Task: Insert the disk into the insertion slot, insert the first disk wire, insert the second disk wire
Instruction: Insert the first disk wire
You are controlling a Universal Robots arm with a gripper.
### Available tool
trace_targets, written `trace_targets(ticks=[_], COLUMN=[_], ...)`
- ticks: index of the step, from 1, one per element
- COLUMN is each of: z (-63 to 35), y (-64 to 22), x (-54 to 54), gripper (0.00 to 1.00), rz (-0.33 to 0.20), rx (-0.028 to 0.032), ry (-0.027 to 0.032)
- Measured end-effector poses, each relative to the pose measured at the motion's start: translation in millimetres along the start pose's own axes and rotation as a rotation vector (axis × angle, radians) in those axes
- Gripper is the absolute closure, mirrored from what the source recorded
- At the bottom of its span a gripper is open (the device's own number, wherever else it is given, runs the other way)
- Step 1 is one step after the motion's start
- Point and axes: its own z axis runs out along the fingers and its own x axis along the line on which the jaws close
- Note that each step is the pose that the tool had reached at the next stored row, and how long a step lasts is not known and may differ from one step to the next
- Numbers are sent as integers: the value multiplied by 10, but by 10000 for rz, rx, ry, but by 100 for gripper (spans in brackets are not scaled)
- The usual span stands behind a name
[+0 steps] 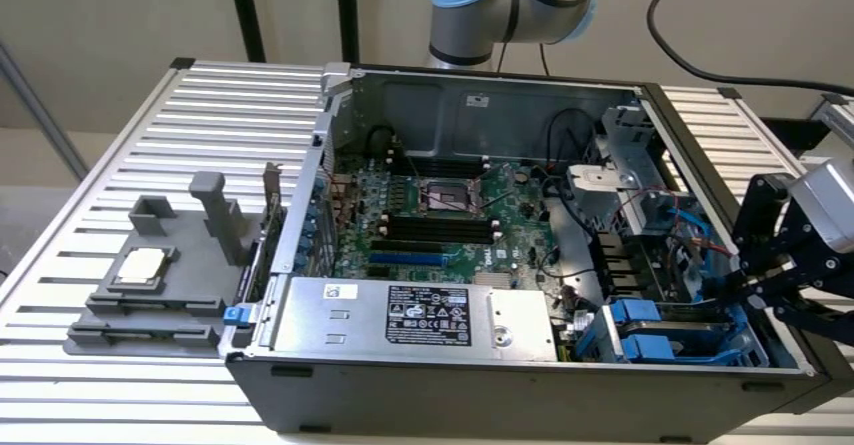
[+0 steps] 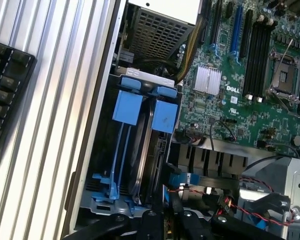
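Tool (image 1: 763,300) hangs at the insertion slot (image 1: 674,337), beside the case (image 1: 507,395) wall.

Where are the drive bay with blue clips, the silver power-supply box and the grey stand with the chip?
Drive bay (image 2: 127,107), wrist view, on a blue clip.
Power-supply box (image 1: 427,315), exterior view, on its black label.
Grey stand (image 1: 160,305), exterior view, on its flat base.
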Motion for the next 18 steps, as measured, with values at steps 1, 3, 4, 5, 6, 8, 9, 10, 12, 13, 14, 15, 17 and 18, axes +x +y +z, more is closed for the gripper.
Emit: trace_targets(ticks=[1, 3, 4, 5, 6, 8, 9, 10, 12, 13, 14, 15, 17, 18], z=[0, 0, -3, -6, -12, -20, -20, -18, -14, -13, -12, -11, -11, -11], y=[3, 29, 54, 80, 107, 164, 195, 222, 266, 279, 289, 294, 298, 299], x=[0, -5, -10, -16, -24, -40, -47, -53, -61, -63, -65, -66, -67, -67], gripper=[83, 83, 83, 83, 83, 83, 83, 83, 83, 83, 83, 83, 83, 83], rz=[-14, -41, -50, -56, -59, -61, -61, -59, -54, -49, -41, -34, 4, 39], rx=[-3, -10, -12, -14, -15, -19, -23, -28, -44, -59, -82, -104, -133, -141], ry=[-1, 0, 1, 3, 8, 21, 32, 41, 57, 73, 108, 141, 218, 274])
